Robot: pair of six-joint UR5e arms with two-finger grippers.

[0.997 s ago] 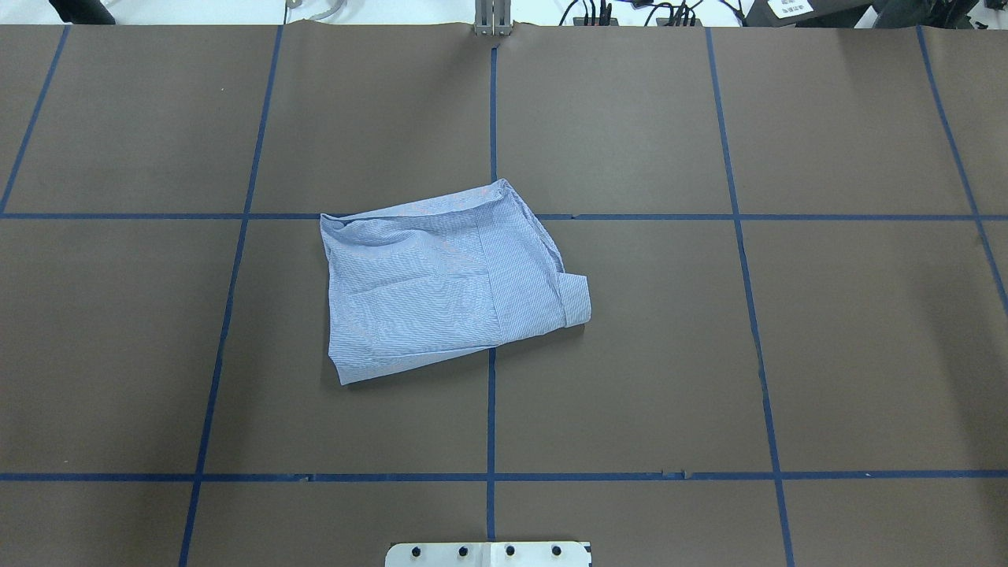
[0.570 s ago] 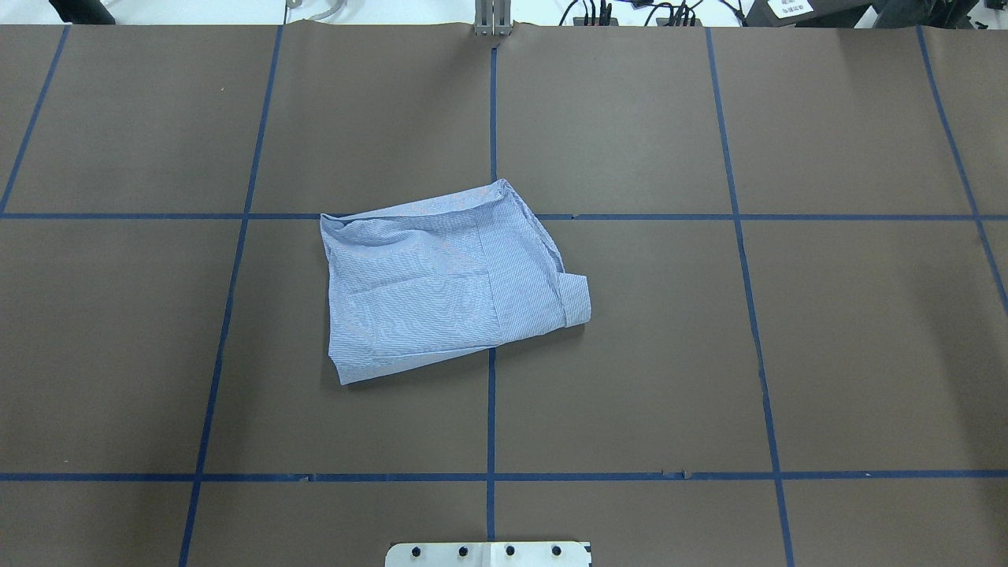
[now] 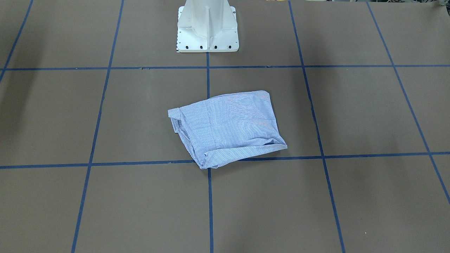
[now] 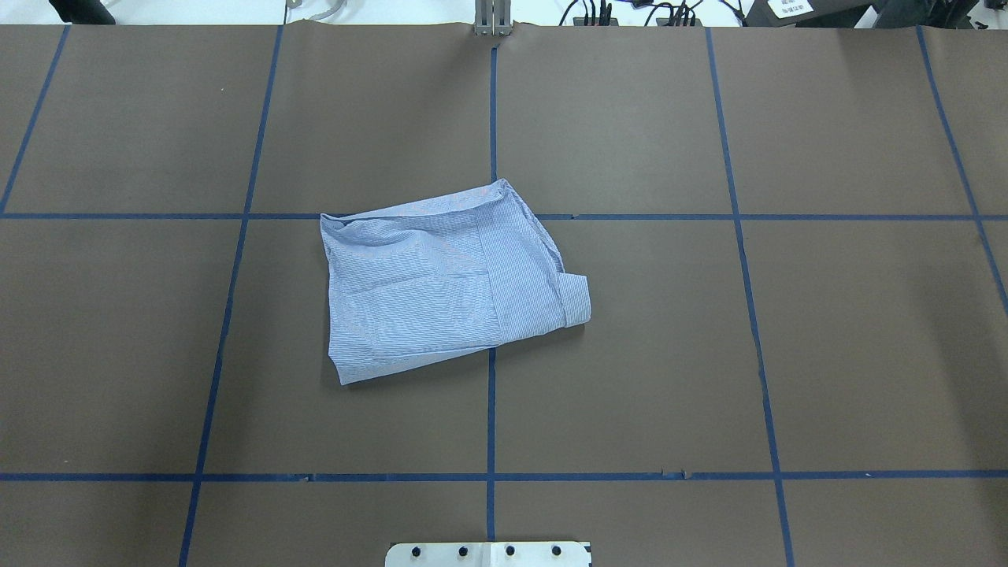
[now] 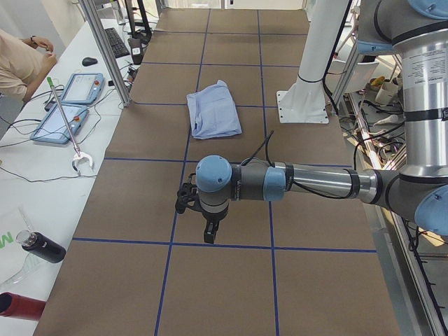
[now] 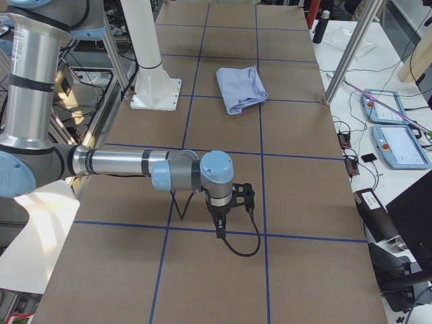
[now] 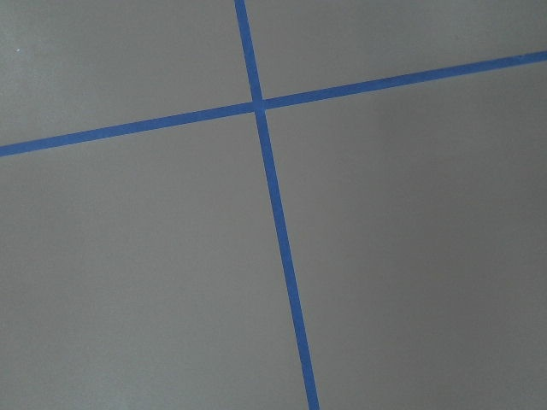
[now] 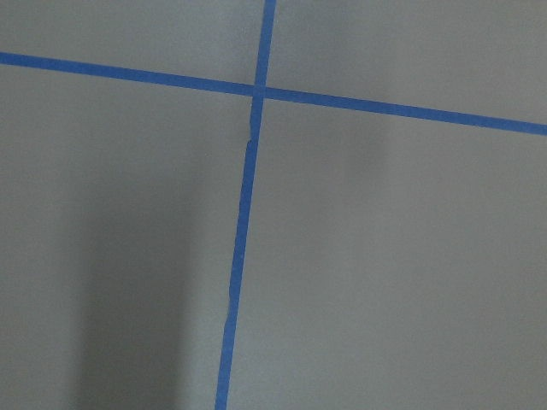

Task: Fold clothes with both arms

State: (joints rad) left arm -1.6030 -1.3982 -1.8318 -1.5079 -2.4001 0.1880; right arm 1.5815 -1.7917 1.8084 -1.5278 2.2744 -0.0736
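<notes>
Item: one shirt [image 4: 445, 287], light blue with fine stripes, folded into a compact, slightly skewed packet. Location: flat on the worktop [image 4: 787, 354], straight ahead of the white pedestal base [image 3: 207, 28] and well apart from it. It lies mostly to the pedestal's left of the centre tape line [image 4: 491, 425], and its far edge touches the cross line beyond. Handling, as judged: light, limp and several layers thick, so it is likely to sag or slide open if only the top layer is pinched. Best taken at two corners of one edge, through all layers. The cuff [image 4: 575, 298] juts out on the pedestal's right side and may flop loose. Room: brown worktop shows on every side of the packet. Left gripper [image 5: 208, 236] and right gripper [image 6: 219, 229]: each far out to its own side of the pedestal, pointing down over bare tape crossings, nothing seen in either. Cannot tell whether their fingers are parted or closed.
</notes>
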